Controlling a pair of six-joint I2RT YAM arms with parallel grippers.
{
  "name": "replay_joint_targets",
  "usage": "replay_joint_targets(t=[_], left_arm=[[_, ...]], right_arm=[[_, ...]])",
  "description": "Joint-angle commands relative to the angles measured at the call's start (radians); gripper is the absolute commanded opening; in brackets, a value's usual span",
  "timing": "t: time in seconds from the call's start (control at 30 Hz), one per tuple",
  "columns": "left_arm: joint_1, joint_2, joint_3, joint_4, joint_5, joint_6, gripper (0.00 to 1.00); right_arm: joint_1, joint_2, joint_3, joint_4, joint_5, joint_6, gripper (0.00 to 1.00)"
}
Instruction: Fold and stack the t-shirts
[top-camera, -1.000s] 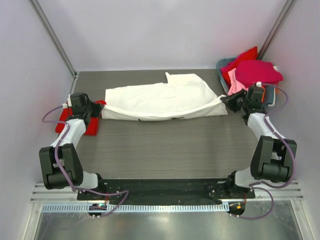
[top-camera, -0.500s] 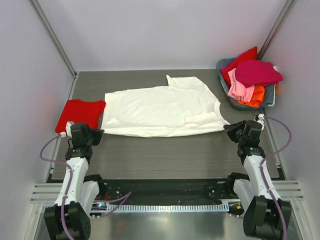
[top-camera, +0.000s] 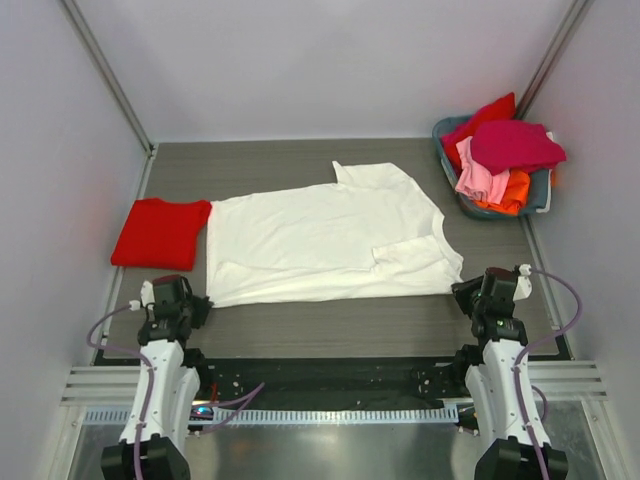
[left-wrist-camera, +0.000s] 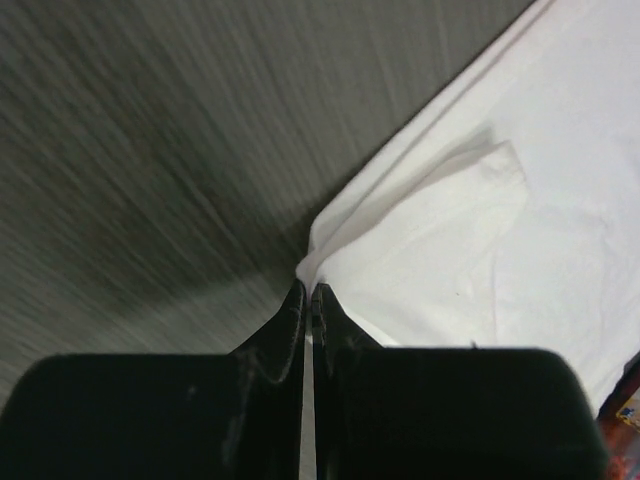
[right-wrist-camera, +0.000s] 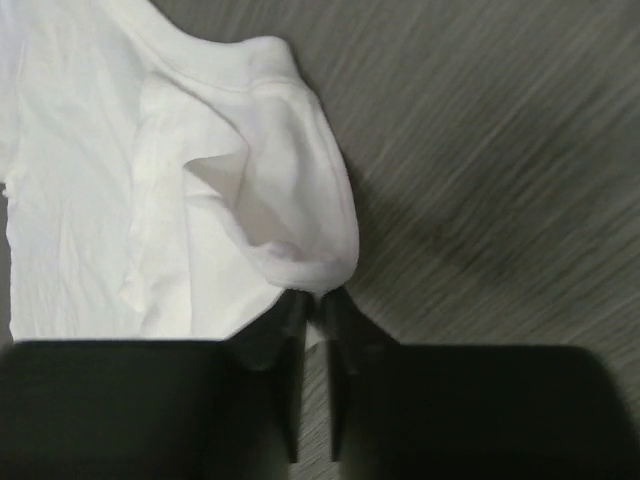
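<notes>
A large white t-shirt (top-camera: 330, 240) lies spread flat on the dark table, its near edge towards the arms. My left gripper (top-camera: 205, 302) is shut on the shirt's near left corner (left-wrist-camera: 400, 230); its fingertips (left-wrist-camera: 296, 300) pinch the cloth. My right gripper (top-camera: 460, 292) is opening at the rolled near right edge (right-wrist-camera: 300, 255). A folded bright red t-shirt (top-camera: 160, 232) lies at the left, beside the white one. No black marks show on the white shirt.
A grey-blue basket (top-camera: 538, 188) stands at the back right, holding a magenta shirt (top-camera: 515, 145), a pink one (top-camera: 478, 175), an orange one (top-camera: 512, 190) and a red one (top-camera: 485, 115). Walls close in the table on the left, right and back.
Both arms have drawn back towards the near edge, pulling the white shirt's edge with them. The shirt has gone from a hanging fold to lying flat. The red shirt is now uncovered.
</notes>
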Motion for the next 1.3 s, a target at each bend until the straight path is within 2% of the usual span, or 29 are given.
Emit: replay_joint_targets(t=[0.0, 0.07, 0.1, 0.13, 0.23, 0.33, 0.43, 0.53, 0.63, 0.73, 0.8, 0.9, 1.0, 1.27], left_arm=[[0.007, -0.066, -0.029, -0.097, -0.048, 0.011, 0.00], [0.007, -0.135, -0.033, -0.140, -0.075, 0.004, 0.09], [0.007, -0.158, -0.039, -0.168, -0.074, -0.003, 0.20], [0.007, -0.205, -0.046, -0.175, -0.062, -0.012, 0.39], [0.006, -0.261, -0.062, -0.186, -0.043, -0.032, 0.66], [0.001, -0.277, -0.062, -0.140, 0.006, -0.023, 0.72], [-0.010, -0.211, -0.032, -0.104, 0.050, -0.003, 0.72], [-0.014, -0.110, 0.054, -0.097, 0.049, 0.023, 0.71], [-0.016, -0.033, 0.190, -0.097, 0.035, 0.065, 0.70], [-0.020, 0.055, 0.304, -0.097, 0.026, 0.132, 0.66], [-0.034, 0.117, 0.356, -0.096, -0.002, 0.175, 0.59], [-0.053, 0.275, 0.439, -0.100, -0.017, 0.264, 0.57], [-0.066, 0.406, 0.470, -0.067, 0.048, 0.292, 0.56], [-0.100, 0.581, 0.553, -0.028, 0.058, 0.335, 0.60]], right_arm=[[-0.004, 0.002, -0.003, -0.072, 0.083, 0.071, 0.29], [-0.005, -0.002, 0.003, -0.112, 0.110, 0.093, 0.45], [-0.004, -0.008, 0.004, -0.124, 0.121, 0.099, 0.57], [-0.004, -0.014, 0.009, -0.153, 0.130, 0.115, 0.61], [-0.004, -0.051, 0.033, -0.161, 0.123, 0.096, 0.64], [-0.005, -0.084, 0.084, -0.160, 0.119, 0.013, 0.65], [-0.005, -0.062, 0.164, -0.155, 0.135, -0.064, 0.66], [-0.004, 0.014, 0.233, -0.120, 0.052, -0.147, 0.65], [0.010, 0.124, 0.269, -0.025, -0.072, -0.182, 0.61], [0.045, 0.258, 0.323, 0.016, -0.111, -0.217, 0.55], [0.117, 0.326, 0.387, 0.018, -0.082, -0.268, 0.54], [0.274, 0.450, 0.476, 0.017, -0.002, -0.321, 0.56], [0.392, 0.585, 0.564, 0.007, 0.044, -0.375, 0.54], [0.585, 0.892, 0.763, -0.017, 0.124, -0.470, 0.52]])
